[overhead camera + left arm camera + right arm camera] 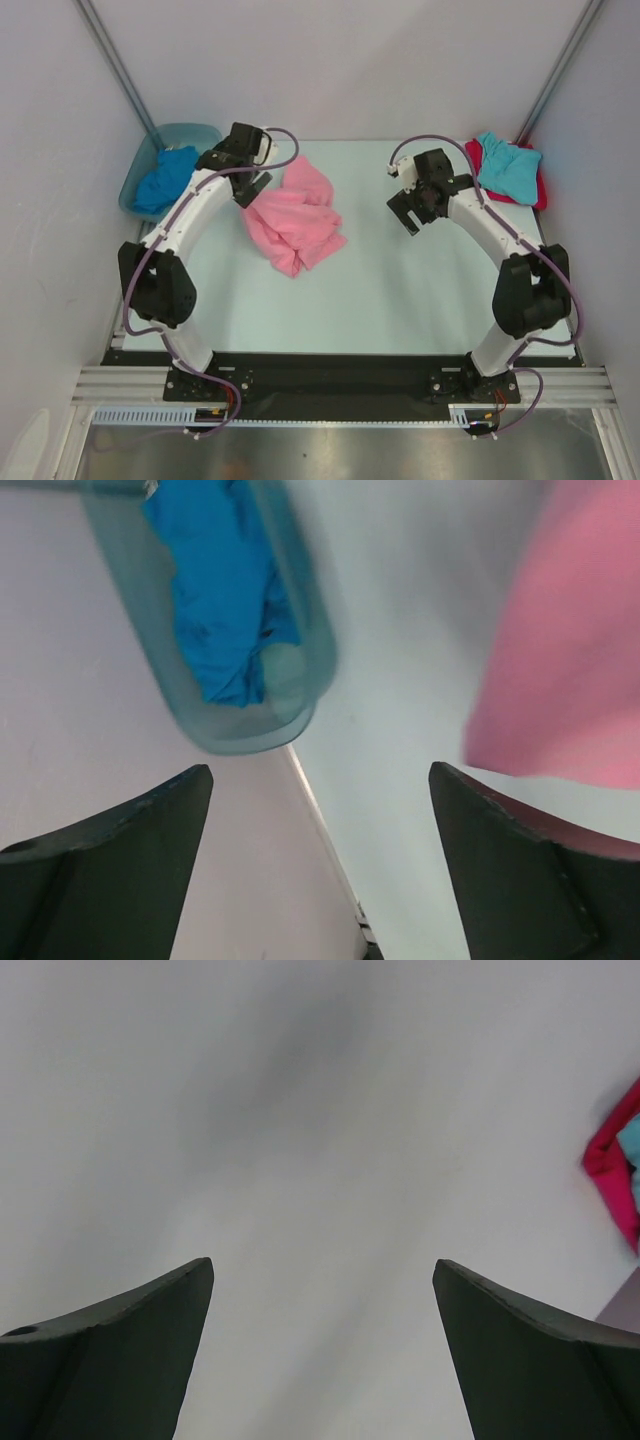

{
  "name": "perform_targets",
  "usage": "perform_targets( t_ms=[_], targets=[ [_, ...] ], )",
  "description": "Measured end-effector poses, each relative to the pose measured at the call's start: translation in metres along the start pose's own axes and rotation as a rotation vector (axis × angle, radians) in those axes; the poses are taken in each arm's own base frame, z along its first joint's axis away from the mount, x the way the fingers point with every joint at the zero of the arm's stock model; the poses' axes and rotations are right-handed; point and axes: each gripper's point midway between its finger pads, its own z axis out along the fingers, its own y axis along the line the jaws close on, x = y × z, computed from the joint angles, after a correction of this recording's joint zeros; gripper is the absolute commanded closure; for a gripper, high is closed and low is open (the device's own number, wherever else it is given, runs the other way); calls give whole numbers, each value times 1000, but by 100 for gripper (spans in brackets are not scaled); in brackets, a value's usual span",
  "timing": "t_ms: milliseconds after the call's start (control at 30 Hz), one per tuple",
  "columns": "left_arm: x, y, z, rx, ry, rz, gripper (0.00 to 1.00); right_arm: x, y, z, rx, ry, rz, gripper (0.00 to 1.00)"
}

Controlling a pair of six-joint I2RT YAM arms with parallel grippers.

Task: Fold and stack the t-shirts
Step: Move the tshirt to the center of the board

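Top view, dial centred on the table point(400, 290), 12 o'clock at the far wall.

Pink t-shirt point(295, 222): lies crumpled and unfolded on the table surface, left of centre at about 10 o'clock.

Royal blue t-shirt point(165, 178): bunched inside the blue-green plastic tub point(190, 132), which sits at the far left corner, 10 o'clock, off the table's left edge.

Turquoise t-shirt point(508, 165): rumpled, resting on top of the red t-shirt point(541, 192) at the far right corner, 2 o'clock. Red cloth shows around its edges.

Left gripper point(252, 185): positioned at the 10 o'clock edge of the pink t-shirt, between that shirt and the tub. Its wrist view shows the fingers spread wide with nothing between them. Pink cloth lies just beside one finger; whether it touches cannot be told.

Right gripper point(405, 205): over bare table at about 1 o'clock, well apart from the pink t-shirt and near the red and turquoise pair. Fingers spread fully, holding nothing; only table surface shows between them.
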Motion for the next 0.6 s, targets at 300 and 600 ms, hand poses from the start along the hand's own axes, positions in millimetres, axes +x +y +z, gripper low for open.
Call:
perform_targets(
  t_ms=[300, 600],
  targets=[
    [47, 44, 22, -200, 143, -31, 0, -24, -14, 51, -131, 14, 309, 0],
    [-16, 38, -3, -83, -94, -106, 0, -65, -2, 61, -265, -78, 456, 0]
  ],
)
